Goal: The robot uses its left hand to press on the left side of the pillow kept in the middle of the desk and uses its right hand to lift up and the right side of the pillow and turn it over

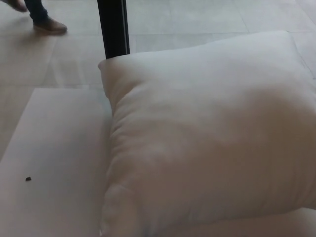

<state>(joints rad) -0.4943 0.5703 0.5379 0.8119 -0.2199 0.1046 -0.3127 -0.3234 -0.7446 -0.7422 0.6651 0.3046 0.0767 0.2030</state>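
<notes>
white pillow lying flat on the desk, filling its right part. neither robot hand is in view, so their state cannot be told; pressing, lifting and turning apparently all remain.

**No robot body in frame**

You get neither robot arm here: left hand out of view, right hand out of view, no wrist or forearm entering from either edge of the head view. Pose and finger state can't be read for either side. The only body you can see is a person's: a lower leg in dark trousers and a brown shoe top left, a second shoe cut off at the corner.
</notes>
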